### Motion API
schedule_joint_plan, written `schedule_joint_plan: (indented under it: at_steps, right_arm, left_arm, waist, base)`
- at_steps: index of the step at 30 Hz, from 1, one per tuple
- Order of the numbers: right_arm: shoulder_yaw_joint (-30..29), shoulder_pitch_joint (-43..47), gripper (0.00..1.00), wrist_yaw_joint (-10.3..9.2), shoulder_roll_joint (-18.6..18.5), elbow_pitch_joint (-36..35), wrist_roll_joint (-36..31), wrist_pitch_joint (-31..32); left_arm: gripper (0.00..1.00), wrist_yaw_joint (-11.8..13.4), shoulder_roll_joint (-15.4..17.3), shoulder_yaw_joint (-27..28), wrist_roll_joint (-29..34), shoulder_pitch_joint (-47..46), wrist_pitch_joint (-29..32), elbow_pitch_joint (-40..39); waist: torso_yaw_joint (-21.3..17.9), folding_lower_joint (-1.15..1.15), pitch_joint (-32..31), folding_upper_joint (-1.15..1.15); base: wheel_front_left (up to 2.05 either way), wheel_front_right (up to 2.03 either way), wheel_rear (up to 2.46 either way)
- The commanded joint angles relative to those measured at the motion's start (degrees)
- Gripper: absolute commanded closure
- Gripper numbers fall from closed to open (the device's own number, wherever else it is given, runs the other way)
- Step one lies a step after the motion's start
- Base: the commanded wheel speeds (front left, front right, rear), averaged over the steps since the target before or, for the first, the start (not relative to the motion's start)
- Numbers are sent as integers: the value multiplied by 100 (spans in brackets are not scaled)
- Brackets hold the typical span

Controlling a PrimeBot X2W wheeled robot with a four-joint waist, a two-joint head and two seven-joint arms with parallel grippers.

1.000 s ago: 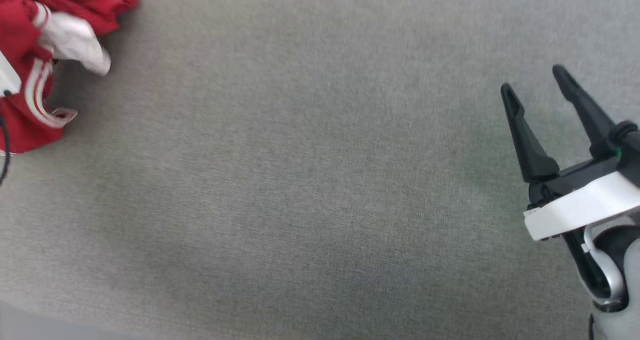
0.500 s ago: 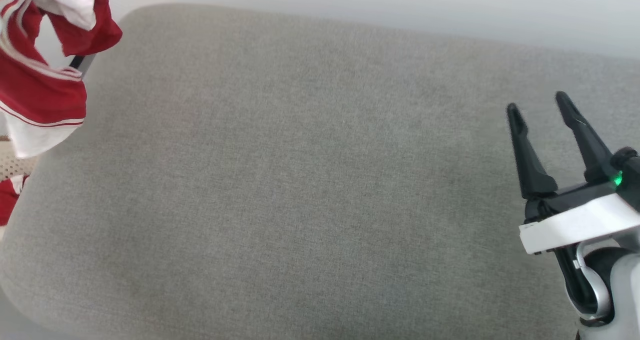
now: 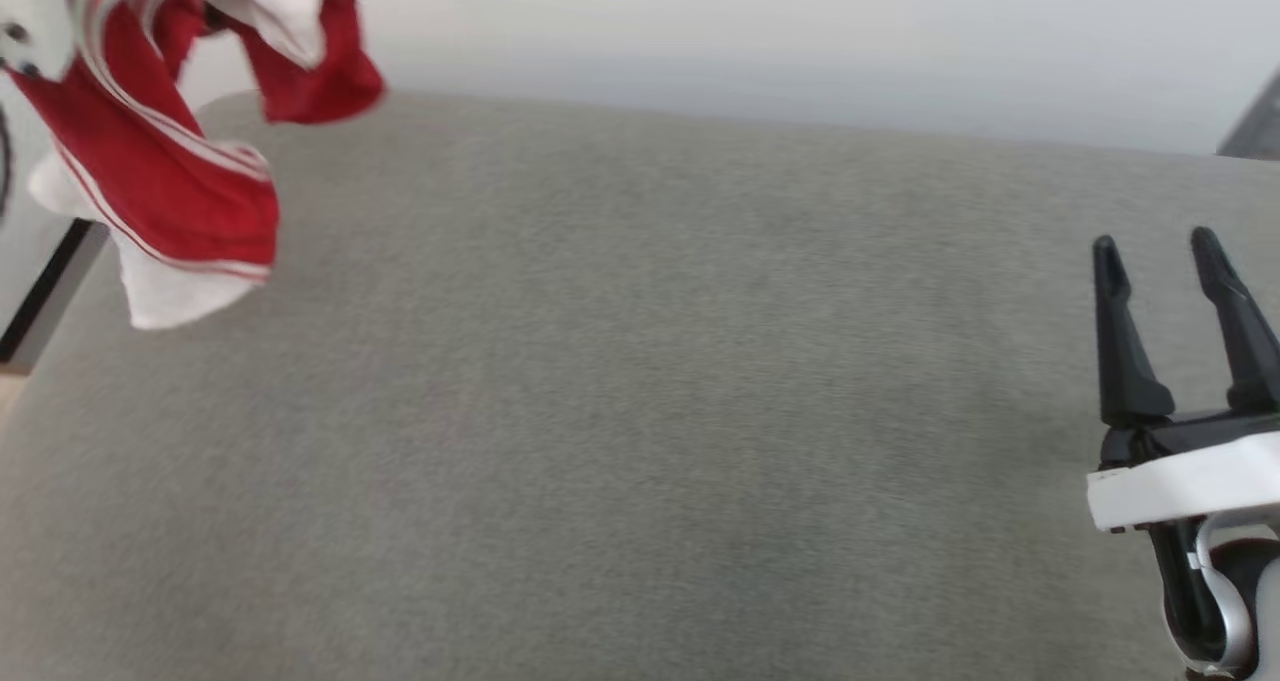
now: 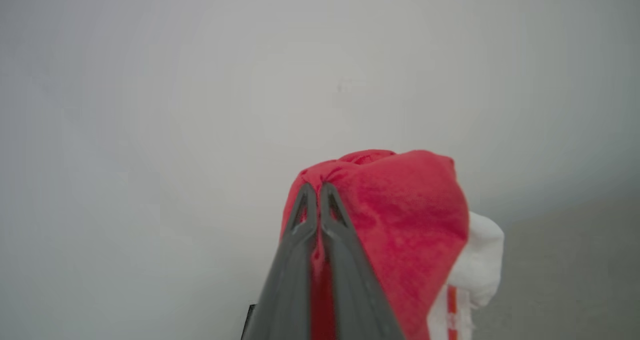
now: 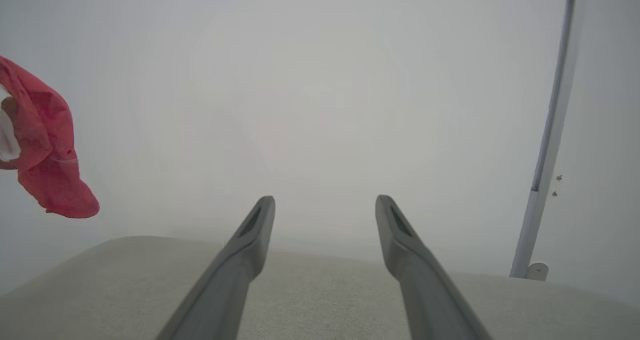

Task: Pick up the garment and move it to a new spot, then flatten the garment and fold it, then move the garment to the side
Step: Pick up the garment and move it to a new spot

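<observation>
The garment (image 3: 170,176), red with white sleeves and striped trim, hangs in the air at the upper left of the head view, above the left end of the grey cushion. In the left wrist view my left gripper (image 4: 314,190) is shut on a bunch of the garment (image 4: 400,215), which drapes to the right of the fingers. My right gripper (image 3: 1160,246) stands open over the cushion's right side, with nothing between its fingers. The right wrist view shows those fingers (image 5: 250,230) spread wide and the garment (image 5: 45,150) hanging at far left.
A wide grey fabric cushion (image 3: 640,411) spreads across the head view, with a pale wall (image 3: 800,41) behind it. A dark-edged board (image 3: 45,296) shows past the cushion's left end. A grey vertical rail (image 5: 547,140) runs down the wall at right.
The head camera has tilted up, bringing the cushion's far edge and the wall into view. The garment has been lifted off the cushion and now hangs from my left gripper, further right.
</observation>
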Motion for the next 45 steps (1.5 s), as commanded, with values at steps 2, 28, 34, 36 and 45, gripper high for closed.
schedule_joint_plan:
  at_steps: [2,28,34,36,45]
  right_arm:
    - [-91,113,0,-2,65,22,-62,-53]
    - [-3,-101,0,-2,364,534,7,-382]
    - [234,-356,0,-2,398,840,108,-563]
    - [305,-408,0,-2,404,926,138,-607]
    - [433,-498,0,-2,362,1226,226,-714]
  left_arm:
    - [100,28,39,-54,-86,246,254,-500]
    - [100,726,-684,-1242,-1009,2670,2150,-2003]
    - [100,480,-994,-1416,-1066,2585,2003,-684]
    - [100,415,-1080,-1474,-1078,2555,2006,-300]
    - [98,166,-1504,-1651,-1156,2304,1852,662]
  waist:
    - [-336,0,-128,0]
    - [-2253,0,675,0]
    - [-2512,0,901,0]
    - [-2578,0,940,0]
    - [-2518,0,915,0]
  base:
    - [0,0,0]
    - [0,0,0]
    - [0,0,0]
    - [0,0,0]
    - [0,0,0]
